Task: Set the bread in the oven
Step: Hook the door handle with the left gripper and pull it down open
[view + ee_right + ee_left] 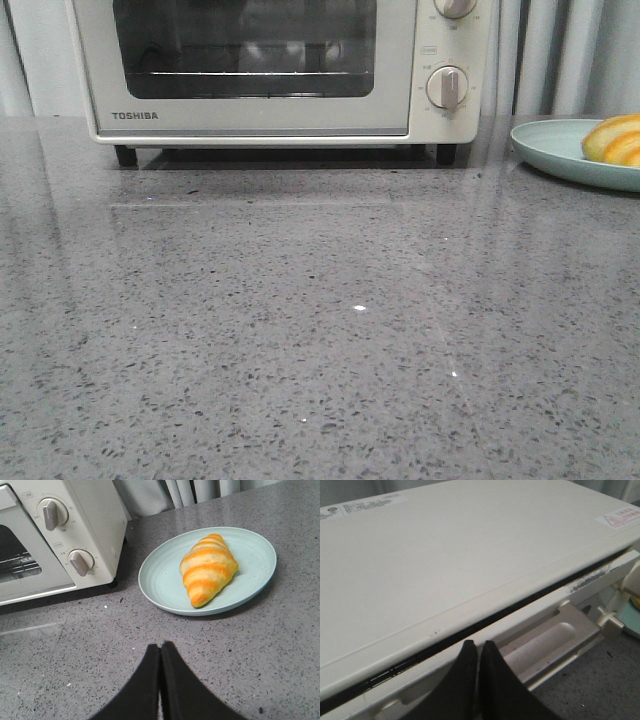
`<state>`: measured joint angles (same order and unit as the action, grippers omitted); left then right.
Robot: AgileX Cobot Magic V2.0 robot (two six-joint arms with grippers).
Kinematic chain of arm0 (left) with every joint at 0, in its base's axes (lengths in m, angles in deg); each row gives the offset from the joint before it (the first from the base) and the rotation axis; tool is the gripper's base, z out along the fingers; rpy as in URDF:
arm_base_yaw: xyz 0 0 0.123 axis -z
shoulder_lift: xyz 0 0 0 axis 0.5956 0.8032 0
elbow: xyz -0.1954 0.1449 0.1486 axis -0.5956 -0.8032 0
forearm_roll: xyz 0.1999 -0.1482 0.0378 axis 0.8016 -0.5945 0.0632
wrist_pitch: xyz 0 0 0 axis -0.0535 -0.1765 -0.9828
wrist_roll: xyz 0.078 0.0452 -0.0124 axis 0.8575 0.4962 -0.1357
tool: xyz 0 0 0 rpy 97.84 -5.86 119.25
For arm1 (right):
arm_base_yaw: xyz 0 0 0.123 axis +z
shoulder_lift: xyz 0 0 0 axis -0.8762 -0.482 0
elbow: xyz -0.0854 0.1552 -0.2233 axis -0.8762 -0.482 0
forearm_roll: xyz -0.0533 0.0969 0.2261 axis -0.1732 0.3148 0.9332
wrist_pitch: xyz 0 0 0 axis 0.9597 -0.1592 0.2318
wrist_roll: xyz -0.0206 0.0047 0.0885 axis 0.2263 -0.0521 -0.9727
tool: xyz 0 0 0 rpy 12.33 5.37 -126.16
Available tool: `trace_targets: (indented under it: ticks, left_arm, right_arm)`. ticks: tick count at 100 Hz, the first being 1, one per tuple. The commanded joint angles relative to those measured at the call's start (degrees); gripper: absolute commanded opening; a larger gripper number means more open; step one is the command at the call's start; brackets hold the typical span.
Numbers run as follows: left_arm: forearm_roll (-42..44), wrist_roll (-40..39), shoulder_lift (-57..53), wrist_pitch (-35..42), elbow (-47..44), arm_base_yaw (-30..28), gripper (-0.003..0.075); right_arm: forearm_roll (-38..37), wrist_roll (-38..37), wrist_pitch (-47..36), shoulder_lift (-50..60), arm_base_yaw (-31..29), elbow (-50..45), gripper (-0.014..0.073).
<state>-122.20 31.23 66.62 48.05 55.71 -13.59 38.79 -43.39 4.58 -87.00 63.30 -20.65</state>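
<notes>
The golden bread [207, 567] with orange-brown stripes lies on a pale green plate [160, 580]; its end shows at the right edge of the front view [618, 138]. The cream oven [270, 118] stands at the back with its door closed; it also shows in the right wrist view [95, 515]. My left gripper [477, 644] is shut and empty, just above the door's top edge beside the recessed handle [547, 642], with the oven top [460, 560] beyond. My right gripper [160, 645] is shut and empty over the counter, short of the plate. Neither gripper shows in the front view.
The plate [560, 150] sits on the grey speckled counter [300, 330] right of the oven. Two dial knobs [447, 87] are on the oven's right side. Curtains [200, 490] hang behind the counter.
</notes>
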Motion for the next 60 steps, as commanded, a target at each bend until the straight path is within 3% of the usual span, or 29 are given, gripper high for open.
trace_targets:
  ticks: [1, 40, 60]
  left_arm:
    - [0.39, 0.05, -2.25, -4.13, 0.57, 0.39, -0.0022]
    - [0.39, -3.66, -6.50, -16.27, -5.72, 0.39, -0.0022]
    - [0.39, -3.97, -7.16, -18.74, -10.14, 0.39, -0.0022]
  right_arm:
    - [-0.59, 0.49, -3.95, -0.67, 0.05, 2.11, -0.0057]
    - [-0.59, 0.49, -4.85, -0.67, 0.05, 4.70, -0.0057]
    - [-0.59, 0.49, -5.12, -0.67, 0.05, 8.01, -0.0057]
